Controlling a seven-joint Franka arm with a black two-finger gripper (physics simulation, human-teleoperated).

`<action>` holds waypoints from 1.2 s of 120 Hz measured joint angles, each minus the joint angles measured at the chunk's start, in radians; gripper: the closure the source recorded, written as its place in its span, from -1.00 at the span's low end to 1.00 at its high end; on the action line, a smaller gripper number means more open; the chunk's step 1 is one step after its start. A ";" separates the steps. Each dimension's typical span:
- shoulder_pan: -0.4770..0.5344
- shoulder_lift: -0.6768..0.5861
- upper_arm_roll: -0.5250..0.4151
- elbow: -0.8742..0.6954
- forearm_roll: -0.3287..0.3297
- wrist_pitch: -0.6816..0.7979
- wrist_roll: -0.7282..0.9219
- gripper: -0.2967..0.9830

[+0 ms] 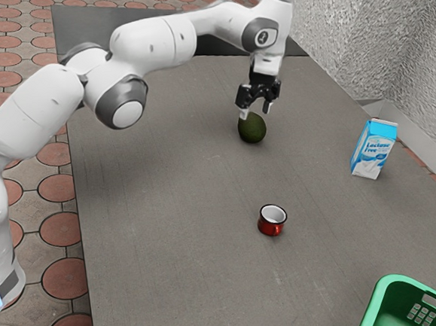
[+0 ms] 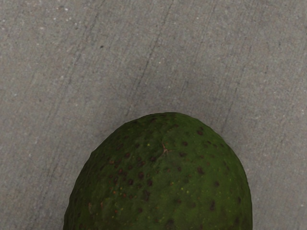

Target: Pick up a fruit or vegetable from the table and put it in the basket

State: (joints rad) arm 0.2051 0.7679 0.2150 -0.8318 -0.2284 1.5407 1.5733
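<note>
avocado: dark green, brown-speckled skin, on the table (image 1: 169,212), right under the gripper; well apart from the basket
gripper (image 1: 256,112): black, pointing down over the avocado (image 1: 252,129)
jaws: released, spread apart, pale tips near the avocado's top; cannot tell if either tip touches it
arm (image 1: 152,43): white and grey, in from the exterior view's left, bent down at the wrist
wrist view: rounded end of the avocado close up, grey streaked tabletop around it
cup (image 1: 271,221): red, dark rim, pale inside, upright on the table, between avocado and basket
carton (image 1: 373,150): blue and white, "Lactose Free" on it, upright toward the exterior view's right
basket (image 1: 381,294): green, slotted side, lower corner at the exterior view's right, partly cut off
floor (image 1: 63,279): reddish round tiles set in grey
</note>
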 joint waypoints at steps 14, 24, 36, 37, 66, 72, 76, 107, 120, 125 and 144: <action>0.016 0.011 -0.018 0.000 0.000 -0.002 0.027 -0.53; 0.018 0.018 -0.020 0.000 0.000 -0.002 0.043 -0.53; 0.019 0.020 -0.020 0.000 0.000 -0.003 0.060 -0.53; 0.019 0.021 -0.020 0.000 0.000 -0.003 0.061 -0.53; 0.019 0.037 -0.031 0.000 0.000 -0.004 0.091 -0.53; 0.019 0.042 -0.031 0.000 0.000 -0.004 0.096 -0.53; 0.019 0.045 -0.031 0.000 0.000 -0.004 0.099 -0.53; 0.032 0.061 -0.046 0.000 0.000 -0.003 0.117 -0.35; 0.032 0.061 -0.048 0.000 -0.001 0.003 0.123 -0.12; 0.031 0.060 -0.048 0.000 -0.001 0.006 0.125 -0.03; -0.026 -0.077 -0.053 -0.004 -0.005 0.001 0.122 0.24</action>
State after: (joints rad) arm 0.1795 0.6912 0.1621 -0.8357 -0.2330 1.5421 1.6948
